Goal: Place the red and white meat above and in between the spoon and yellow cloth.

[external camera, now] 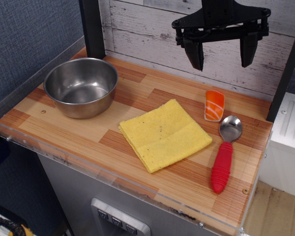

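The red and white meat (214, 105) lies on the wooden table, just behind the spoon's bowl and to the right of the yellow cloth's far corner. The spoon (224, 153) has a silver bowl and a red ribbed handle pointing toward the front edge. The yellow cloth (164, 134) lies flat in the middle of the table. My gripper (222, 57) is open and empty, high above the meat, in front of the back wall.
A metal bowl (81, 87) stands at the back left of the table (88, 132). A clear plastic rim runs along the front and left edges. A white plank wall closes the back, and a black post (92, 27) stands at the back left.
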